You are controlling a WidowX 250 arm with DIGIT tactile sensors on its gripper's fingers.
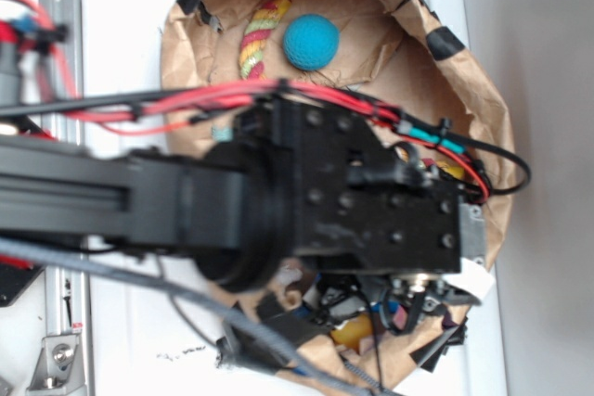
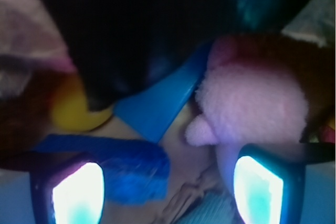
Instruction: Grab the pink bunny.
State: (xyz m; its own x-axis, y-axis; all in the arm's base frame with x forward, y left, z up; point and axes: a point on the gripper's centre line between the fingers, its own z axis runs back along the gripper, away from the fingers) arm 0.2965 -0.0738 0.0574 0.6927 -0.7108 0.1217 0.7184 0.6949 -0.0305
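Note:
In the wrist view the pink bunny [image 2: 252,103] fills the right side, a pale-pink plush body with a small stub sticking out to the left. It lies just beyond the right fingertip [image 2: 257,190] of my gripper [image 2: 168,192], which is open and low among the toys, with a wide gap between the glowing pads. Nothing is held between the fingers. In the exterior view the black arm and wrist [image 1: 371,192] cover the spot, so the bunny is hidden there.
A brown paper-lined basket [image 1: 464,71] holds the clutter. A teal ball [image 1: 311,41] and a multicoloured rope [image 1: 260,39] lie at its far end. Close to the fingers are a blue fuzzy piece [image 2: 136,166], a blue plastic wedge [image 2: 157,108] and a yellow object [image 2: 73,111].

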